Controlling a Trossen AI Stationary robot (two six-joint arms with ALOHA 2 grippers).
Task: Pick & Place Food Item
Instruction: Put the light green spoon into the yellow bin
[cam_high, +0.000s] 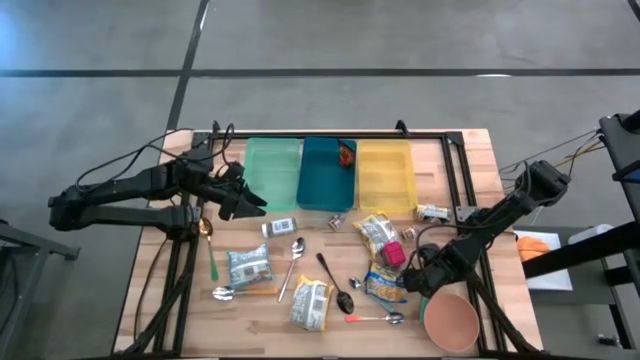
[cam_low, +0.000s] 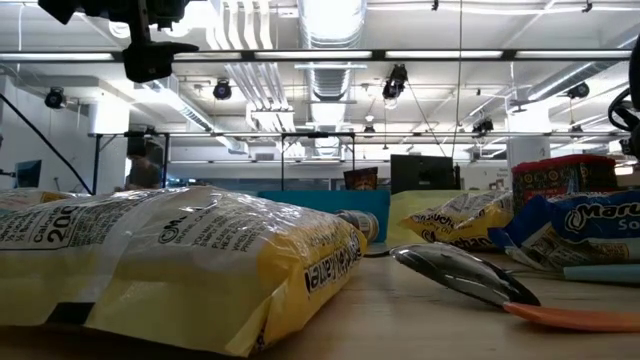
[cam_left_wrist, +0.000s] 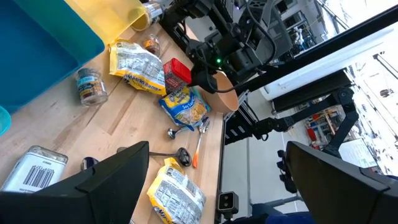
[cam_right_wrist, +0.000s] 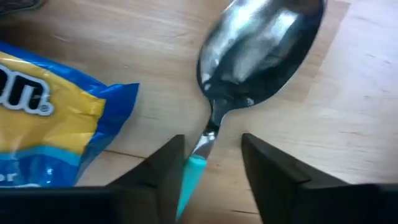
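Right now my right gripper (cam_right_wrist: 211, 140) is low on the surface near its right front corner, fingers apart and straddling the neck of a spoon (cam_right_wrist: 261, 43), where the shiny bowl meets a teal handle; nothing is clamped yet. That is cutlery, not food. The nearest food item is the blue-and-yellow snack packet (cam_right_wrist: 56, 118) lying flat just beside the spoon, touching neither finger. I judge the packet to be light, soft and crinkly, its glossy film probably slippery and its contents loose, so a hard squeeze in the middle could crush them. I would take it by the flat sealed edge or a gathered corner. It has a yellow face, blue borders and large lettering. My left gripper (cam_high: 245, 205) hangs wide open over the surface's left side, holding nothing.
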